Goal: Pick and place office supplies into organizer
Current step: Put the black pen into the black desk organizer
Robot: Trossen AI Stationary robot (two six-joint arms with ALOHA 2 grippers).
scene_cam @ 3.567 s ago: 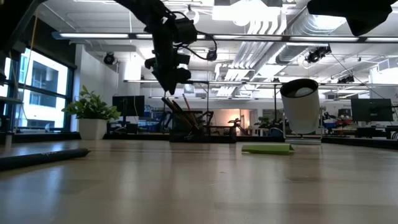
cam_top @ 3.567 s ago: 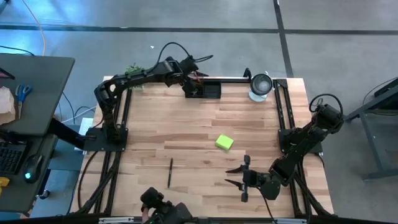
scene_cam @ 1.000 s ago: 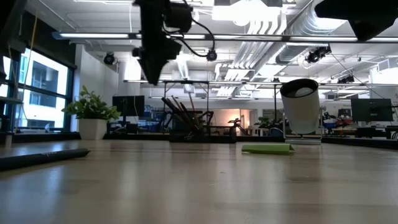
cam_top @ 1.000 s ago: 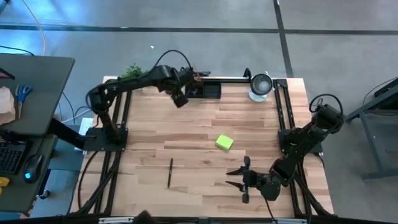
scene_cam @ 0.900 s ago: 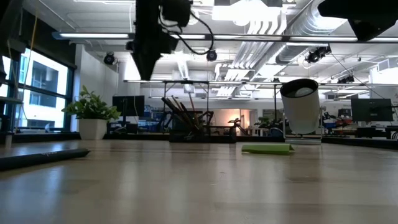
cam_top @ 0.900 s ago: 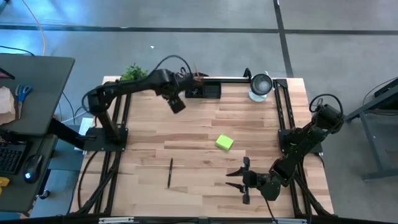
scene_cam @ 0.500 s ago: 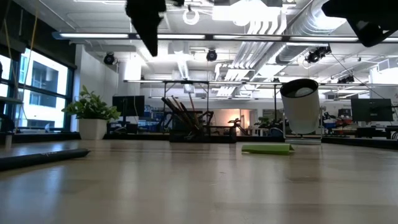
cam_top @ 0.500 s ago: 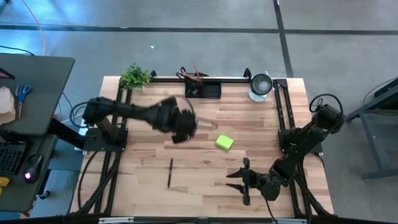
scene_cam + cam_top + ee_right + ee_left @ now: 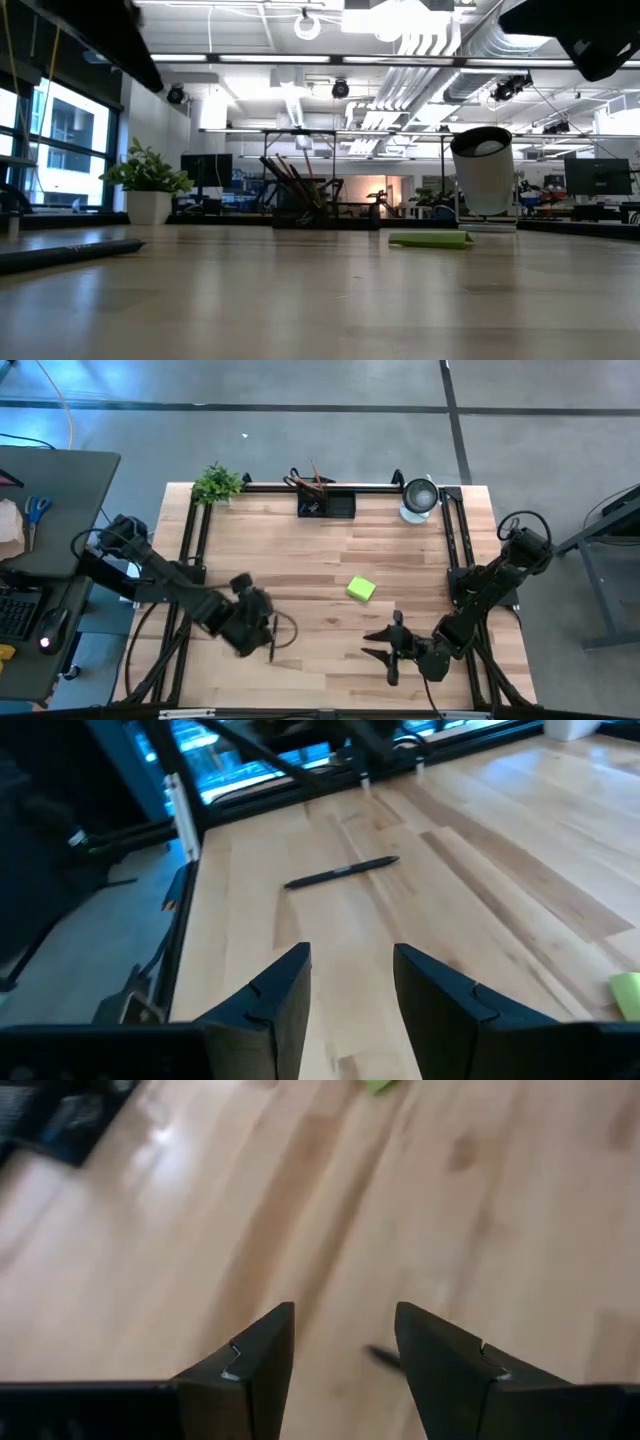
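Left gripper [image 9: 343,1342] open, empty, over pen [image 9: 272,638]. Right gripper [image 9: 351,980] open, idle. Risk: fingers straddle off-centre and roll the pen away.

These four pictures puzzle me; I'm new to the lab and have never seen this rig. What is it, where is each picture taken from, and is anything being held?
It is a robot with two dark arms at a wooden table. One picture looks straight down, one looks level across the tabletop, and two come from cameras on the wrists.

The left gripper hovers open over a black pen near the front edge and holds nothing. The right gripper waits open and empty at the front right.

A lime-green sticky-note pad lies mid-table. At the back stand the black organizer, with pencils already in it, a round cup and a potted plant.
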